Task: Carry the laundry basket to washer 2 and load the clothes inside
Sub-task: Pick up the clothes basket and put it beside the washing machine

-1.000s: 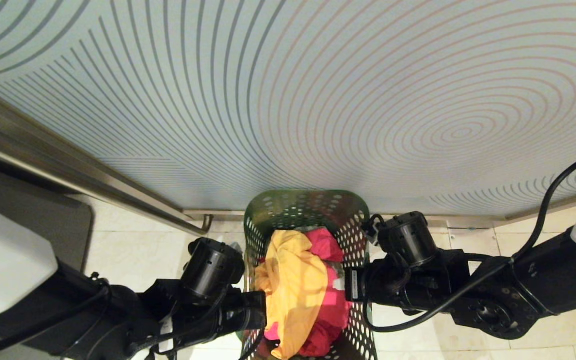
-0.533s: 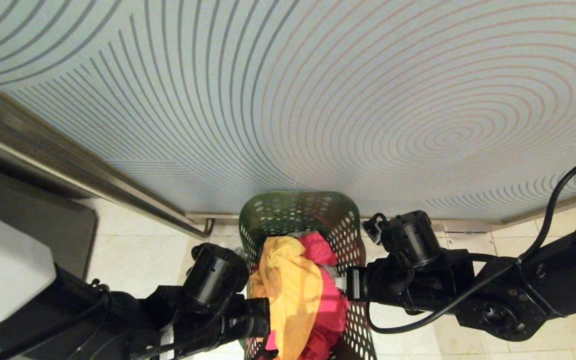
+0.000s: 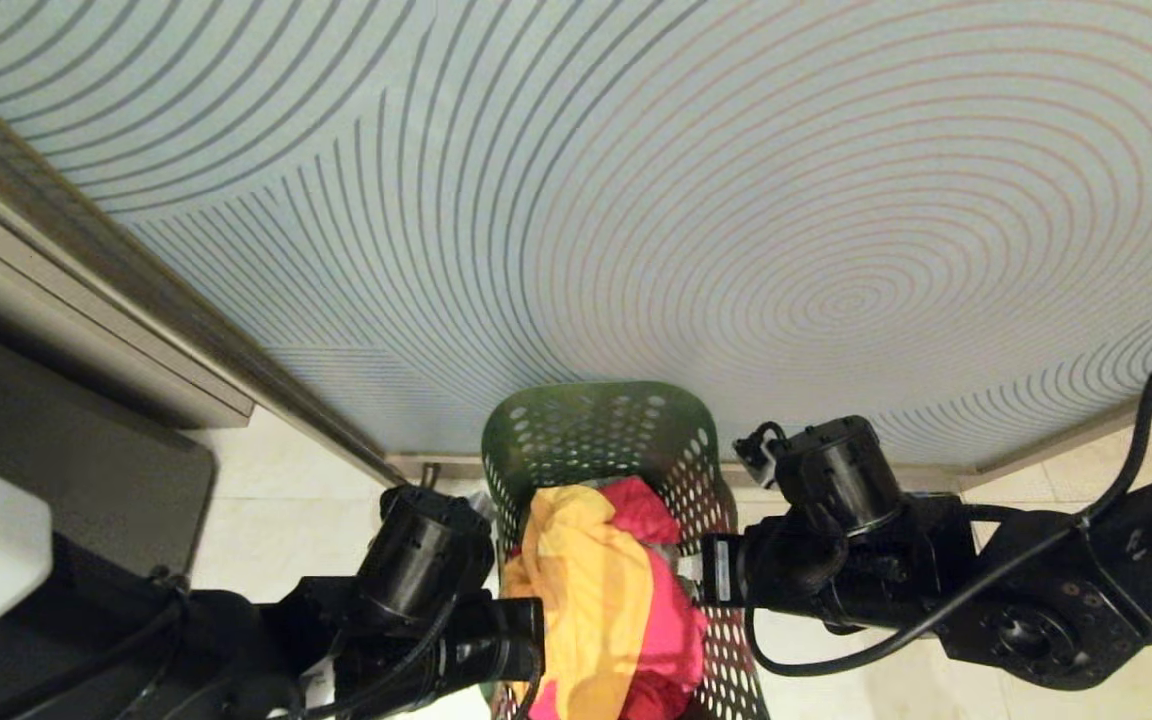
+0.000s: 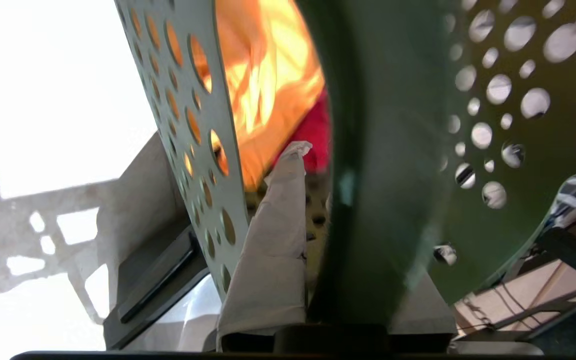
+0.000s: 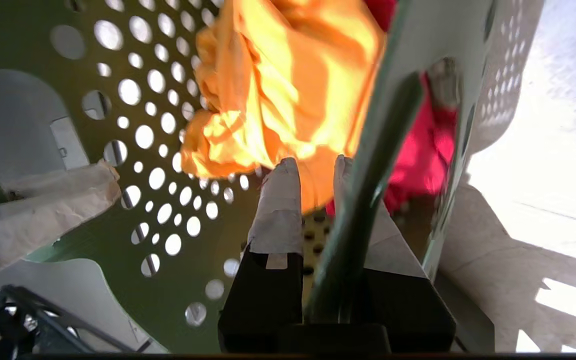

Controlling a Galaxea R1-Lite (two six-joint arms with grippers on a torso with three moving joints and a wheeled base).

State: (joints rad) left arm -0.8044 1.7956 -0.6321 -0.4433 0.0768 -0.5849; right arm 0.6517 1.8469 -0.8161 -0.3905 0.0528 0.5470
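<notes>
- The green plastic laundry basket with round holes all over its walls (image 3: 601, 440) hangs between the two arms, straight ahead and near the robot's front, with its far end close to the wall.
- The left gripper (image 4: 340, 235) has its fingers nearly closed, pinching the basket's left rim; one paper-wrapped fingertip (image 4: 288, 165) sits inside the wall.
- The right gripper (image 5: 340, 200) clamps the right rim the same way, its fingers (image 5: 278, 195) nearly closed with the green edge between them.
- The clothes lie heaped inside: a bright yellow-orange soft garment (image 3: 586, 590) draped over a pink-red garment (image 3: 671, 615).
- To carry well, I judge both arms should keep level and equally spaced, so the rim neither slips nor bends and the heap does not spill.
- Turns should be slow; the thin rim gives little purchase.
- The pale, glossy tiled floor (image 3: 296, 500) spreads below the basket.
- A pale blue wall patterned with concentric curved lines (image 3: 636, 200) fills the far side, met at its foot by a metal rail (image 3: 266, 380) running from the left.
- Only part of a washer shows, at the far left of the head view, so the robot must still drive to it.
</notes>
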